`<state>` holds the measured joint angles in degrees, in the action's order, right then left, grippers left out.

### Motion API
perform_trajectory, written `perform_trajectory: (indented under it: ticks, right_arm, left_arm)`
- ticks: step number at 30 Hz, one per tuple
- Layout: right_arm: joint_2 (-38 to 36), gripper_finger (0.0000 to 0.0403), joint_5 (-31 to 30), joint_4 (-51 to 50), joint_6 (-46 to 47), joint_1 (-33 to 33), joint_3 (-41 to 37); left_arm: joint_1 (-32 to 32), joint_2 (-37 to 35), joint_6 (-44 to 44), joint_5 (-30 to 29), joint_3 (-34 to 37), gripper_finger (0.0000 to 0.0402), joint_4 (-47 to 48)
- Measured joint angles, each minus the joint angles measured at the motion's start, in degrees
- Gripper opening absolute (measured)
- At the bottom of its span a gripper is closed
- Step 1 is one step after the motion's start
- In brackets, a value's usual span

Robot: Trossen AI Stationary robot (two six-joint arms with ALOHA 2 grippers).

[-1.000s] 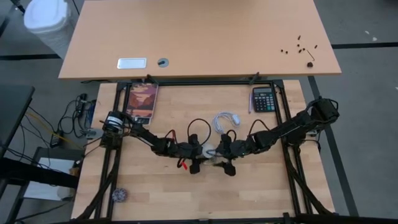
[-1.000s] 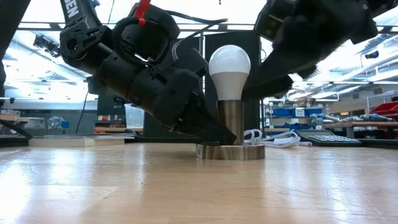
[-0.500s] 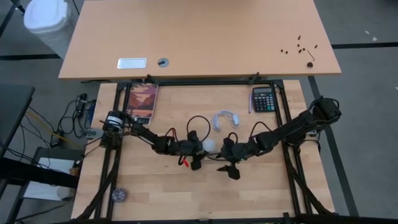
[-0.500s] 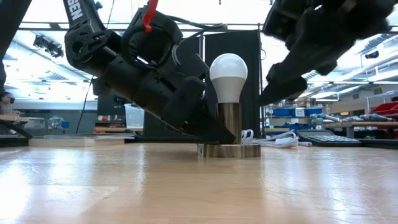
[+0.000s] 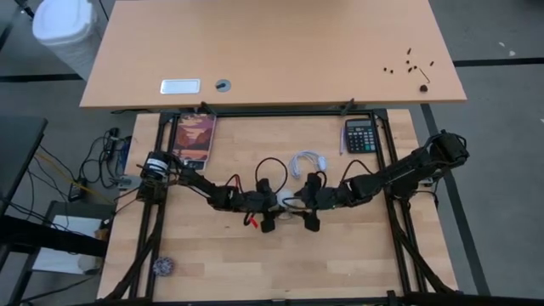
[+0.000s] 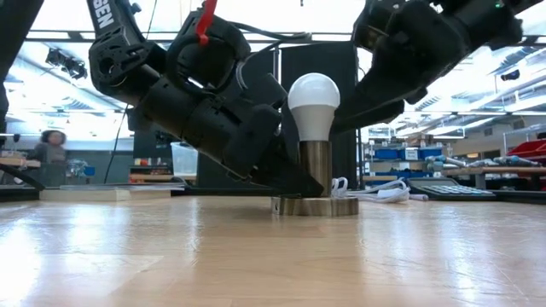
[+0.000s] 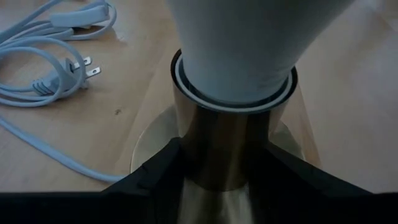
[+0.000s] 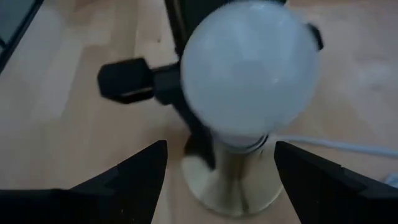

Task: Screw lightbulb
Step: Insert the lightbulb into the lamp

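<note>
The white lightbulb (image 6: 314, 98) stands upright, its narrow base sunk in the brass stem of the round socket (image 6: 316, 206), which rests flat on the table's middle. My left gripper (image 7: 224, 180) comes from the left, shut on that stem below the bulb. My right gripper (image 8: 221, 174) comes from the right and is open; its two fingers stand wide on either side of the lightbulb (image 8: 249, 74) and do not touch it. From above, both grippers (image 5: 276, 206) (image 5: 304, 204) crowd around the lightbulb (image 5: 287, 206). My left gripper pinches the socket's brass stem (image 7: 217, 149) between its two fingers (image 7: 165, 168), just under the white collar of the bulb. The fingers come slanting down from the table's left. The socket stands upright, its round base flat on the table.
A white cord with a plug (image 5: 308, 163) lies just beyond the socket. A calculator (image 5: 360, 134) sits at the far right, a picture-covered book (image 5: 195, 140) at the far left, and a small round thing (image 5: 163, 266) at the near left corner. A person (image 6: 53, 145) is in the room behind.
My right gripper drew back from the lightbulb toward the table's right, then came in again and now stands around it once more, tipped differently. Its fingers kept the same gap. The bulb, socket and left gripper stayed put.
</note>
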<state>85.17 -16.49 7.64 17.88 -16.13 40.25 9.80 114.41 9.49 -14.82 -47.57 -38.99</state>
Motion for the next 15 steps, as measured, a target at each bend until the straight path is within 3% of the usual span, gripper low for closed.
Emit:
perform_trajectory:
  ticks: [7, 15]
  right_arm:
    - [0.0, 0.0307, 2.48, 2.58, -2.62, 2.94, 0.0]
    - [0.0, 0.0307, 5.62, 3.65, -2.2, 0.88, 0.0]
  left_arm:
    - [0.02, 0.02, 0.0, 0.93, 0.0, 0.0198, -0.09]
    - [0.13, 0.02, -0.08, 1.26, 0.0, 0.0198, -0.08]
